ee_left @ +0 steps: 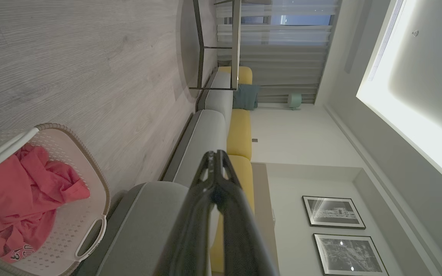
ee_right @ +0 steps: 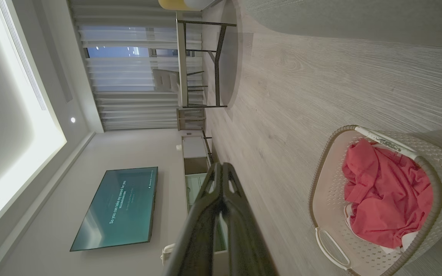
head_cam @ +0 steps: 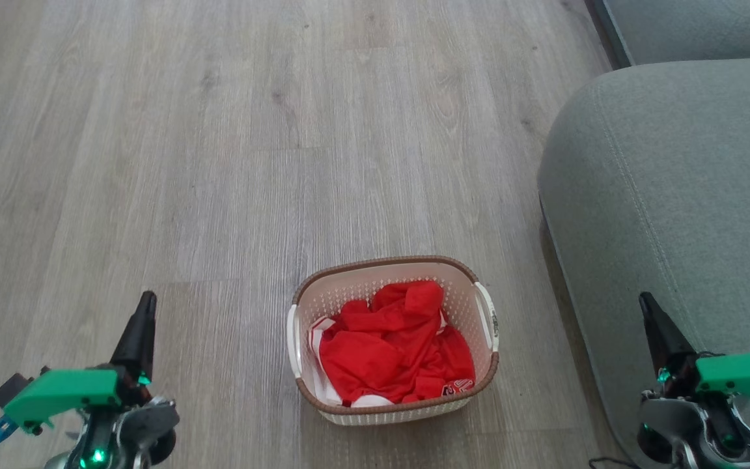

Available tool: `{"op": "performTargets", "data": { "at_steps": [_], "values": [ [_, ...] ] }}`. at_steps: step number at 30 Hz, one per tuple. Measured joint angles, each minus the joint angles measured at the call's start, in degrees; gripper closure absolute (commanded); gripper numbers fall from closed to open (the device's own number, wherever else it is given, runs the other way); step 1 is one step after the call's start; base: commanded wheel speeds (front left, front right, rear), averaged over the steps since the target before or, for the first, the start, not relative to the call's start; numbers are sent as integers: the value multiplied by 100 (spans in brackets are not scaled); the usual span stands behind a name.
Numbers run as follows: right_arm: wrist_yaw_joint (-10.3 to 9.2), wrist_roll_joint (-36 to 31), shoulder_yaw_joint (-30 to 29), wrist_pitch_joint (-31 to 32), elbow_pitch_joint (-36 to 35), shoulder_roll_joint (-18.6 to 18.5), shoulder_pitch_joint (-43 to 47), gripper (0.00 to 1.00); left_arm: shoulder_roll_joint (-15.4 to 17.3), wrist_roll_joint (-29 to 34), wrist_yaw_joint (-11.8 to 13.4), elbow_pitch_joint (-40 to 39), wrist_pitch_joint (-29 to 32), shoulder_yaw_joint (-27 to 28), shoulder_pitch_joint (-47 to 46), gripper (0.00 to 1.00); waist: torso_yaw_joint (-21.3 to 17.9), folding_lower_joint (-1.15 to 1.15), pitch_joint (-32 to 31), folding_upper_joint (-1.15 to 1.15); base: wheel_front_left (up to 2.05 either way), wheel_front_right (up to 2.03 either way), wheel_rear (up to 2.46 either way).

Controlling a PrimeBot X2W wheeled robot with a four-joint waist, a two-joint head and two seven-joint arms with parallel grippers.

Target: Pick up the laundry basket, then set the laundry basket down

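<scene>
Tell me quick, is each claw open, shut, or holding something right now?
Left claw: shut, holding nothing, apart from the laundry basket.
Right claw: shut, holding nothing, also apart from it.

Basket [head_cam: 385, 262] sits upright on wood floor [head_cam: 219, 130], low centre of view, btwn the 2 grippers but well apart from both. Cream perforated walls, brown rim, white handle each side. Crumpled red cloth [head_cam: 394, 345] w/ white trim inside, fills most of the bottom. L gripper [head_cam: 148, 301] lower left, fingers pressed together, pointing up, nothing held. R gripper [head_cam: 646, 301] lower right, same: fingers together, nothing held, seen against grey sofa [head_cam: 674, 182]. Sofa arm just beside basket's right side, small gap of floor btwn.
</scene>
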Motion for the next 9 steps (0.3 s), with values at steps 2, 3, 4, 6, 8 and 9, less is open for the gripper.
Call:
{"op": "performTargets", "data": {
  "at_steps": [2,3,4,6,8,9],
  "values": [
    [0,-3,-5,9,0,1,0,100,-1,0,0,0,0,11,-1,100,0,0,0,0,0,0,0],
    [0,-8,-5,9,0,1,0,100,-1,0,0,0,0,15,-1,100,0,0,0,0,0,0,0],
    [0,-8,-8,10,0,1,0,100,-2,0,0,0,0,20,-1,100,0,0,0,0,0,0,0],
    [0,-8,-11,11,0,2,0,100,-3,0,0,0,1,24,-1,100,0,0,0,0,0,0,0],
    [0,-8,-14,13,0,2,0,100,-4,0,0,0,1,26,-1,100,0,0,0,0,0,0,0],
    [0,-8,-16,13,0,3,0,100,-5,0,0,0,1,27,-1,100,0,0,0,0,0,0,0]
  ]
}}
